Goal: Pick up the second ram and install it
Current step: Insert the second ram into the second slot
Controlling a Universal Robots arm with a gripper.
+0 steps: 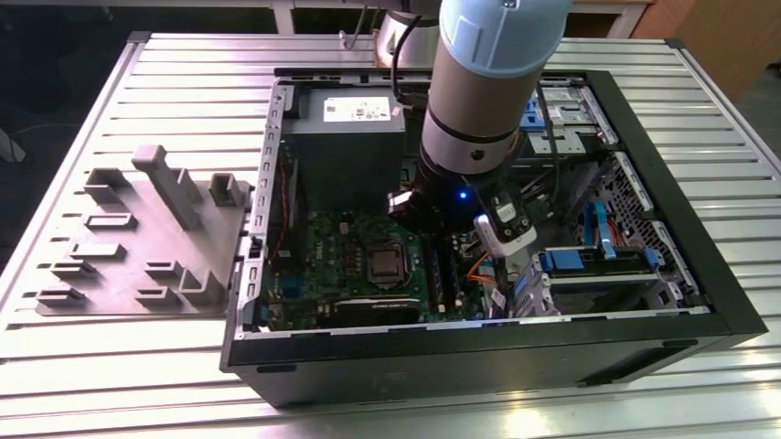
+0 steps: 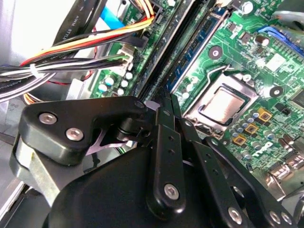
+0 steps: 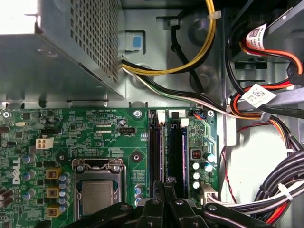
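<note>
Inside the open computer case (image 1: 683,265), over the green motherboard (image 3: 95,137): gripper (image 3: 166,187) with fingers pressed together above 2 memory slots, second ram (image 3: 156,152) seated in one slot beside the processor socket (image 3: 97,192).

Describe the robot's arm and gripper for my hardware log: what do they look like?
The arm is a thick cylinder with silver-grey segments, a pale blue cap at the joint and a black band lower down. A small blue light glows near its wrist, beside a white camera module. The gripper is matte black, built of jointed linkage bars with silver screws.
</note>
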